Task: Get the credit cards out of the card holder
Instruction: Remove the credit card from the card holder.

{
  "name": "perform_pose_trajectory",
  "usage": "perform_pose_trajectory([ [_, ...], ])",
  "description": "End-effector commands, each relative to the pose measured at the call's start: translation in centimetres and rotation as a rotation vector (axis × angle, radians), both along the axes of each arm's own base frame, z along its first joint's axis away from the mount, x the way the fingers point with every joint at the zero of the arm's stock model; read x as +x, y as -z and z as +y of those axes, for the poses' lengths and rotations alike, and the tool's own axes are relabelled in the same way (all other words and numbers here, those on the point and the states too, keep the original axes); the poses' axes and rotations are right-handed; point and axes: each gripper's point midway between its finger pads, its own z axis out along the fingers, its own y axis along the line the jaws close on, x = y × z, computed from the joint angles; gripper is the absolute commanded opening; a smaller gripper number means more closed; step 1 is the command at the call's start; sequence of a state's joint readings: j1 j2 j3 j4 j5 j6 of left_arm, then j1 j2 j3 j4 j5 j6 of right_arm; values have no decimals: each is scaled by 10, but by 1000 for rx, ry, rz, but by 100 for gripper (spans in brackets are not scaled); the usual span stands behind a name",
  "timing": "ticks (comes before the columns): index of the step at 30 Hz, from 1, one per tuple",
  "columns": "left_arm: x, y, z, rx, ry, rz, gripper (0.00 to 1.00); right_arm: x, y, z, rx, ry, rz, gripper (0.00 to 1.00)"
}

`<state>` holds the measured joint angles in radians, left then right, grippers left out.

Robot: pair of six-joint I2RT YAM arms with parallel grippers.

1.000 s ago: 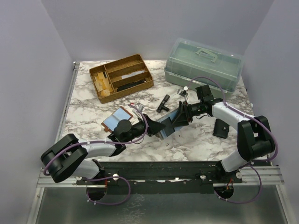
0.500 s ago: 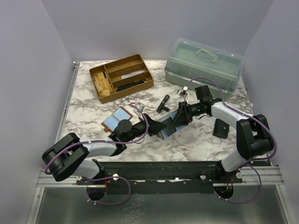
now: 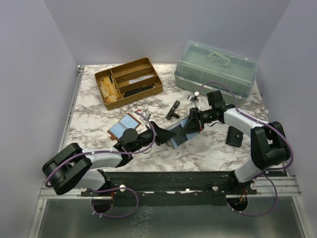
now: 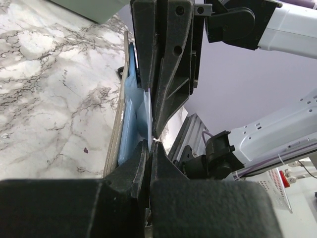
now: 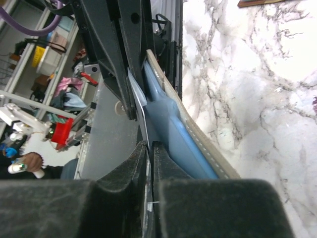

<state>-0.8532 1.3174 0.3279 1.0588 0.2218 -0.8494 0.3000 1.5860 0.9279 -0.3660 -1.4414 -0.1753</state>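
The card holder (image 3: 177, 134), blue inside with a tan stitched rim, stands on edge above the middle of the table between both arms. My left gripper (image 3: 166, 135) is shut on it from the left. In the left wrist view its fingers (image 4: 138, 163) pinch the holder (image 4: 125, 131) at the lower end. A thin pale credit card (image 5: 137, 96) sticks out of the holder (image 5: 185, 136). My right gripper (image 5: 149, 148) is shut on that card's edge. The right gripper (image 3: 188, 125) meets the left one tip to tip.
A light-blue flat rectangle with a brown rim (image 3: 123, 128) lies beside the left arm. A wooden organiser tray (image 3: 102, 78) and a green lidded box (image 3: 215, 68) stand at the back. A small black part (image 3: 173, 109) and a black pouch (image 3: 234, 136) lie near the right arm.
The right gripper's fingers have closed together onto the card's edge. Both arms and the holder have hardly shifted.
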Motion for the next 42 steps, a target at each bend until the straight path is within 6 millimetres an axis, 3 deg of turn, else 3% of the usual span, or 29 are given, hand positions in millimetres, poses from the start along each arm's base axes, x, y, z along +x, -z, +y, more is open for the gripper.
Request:
perform_pose_trajectory([
  [1, -11, -16, 2, -49, 37, -48, 0, -4, -8, 2, 47, -33, -2, 6],
  [5, -13, -15, 3, -46, 39, -50, 0, -3, -10, 2, 50, -34, -14, 0],
  [21, -30, -15, 21, -67, 81, -49, 0, -2, -15, -1, 60, -27, -35, 0],
  [32, -27, -14, 32, -70, 62, -41, 0, 5, -12, -4, 31, 6, -55, 0],
  [38, -18, 11, 50, -8, -2, 35, 0, 27, -13, -23, -25, 105, -118, 0],
  [42, -12, 33, 55, 47, -33, 112, 0, 28, -17, -29, -34, 137, -177, 0],
])
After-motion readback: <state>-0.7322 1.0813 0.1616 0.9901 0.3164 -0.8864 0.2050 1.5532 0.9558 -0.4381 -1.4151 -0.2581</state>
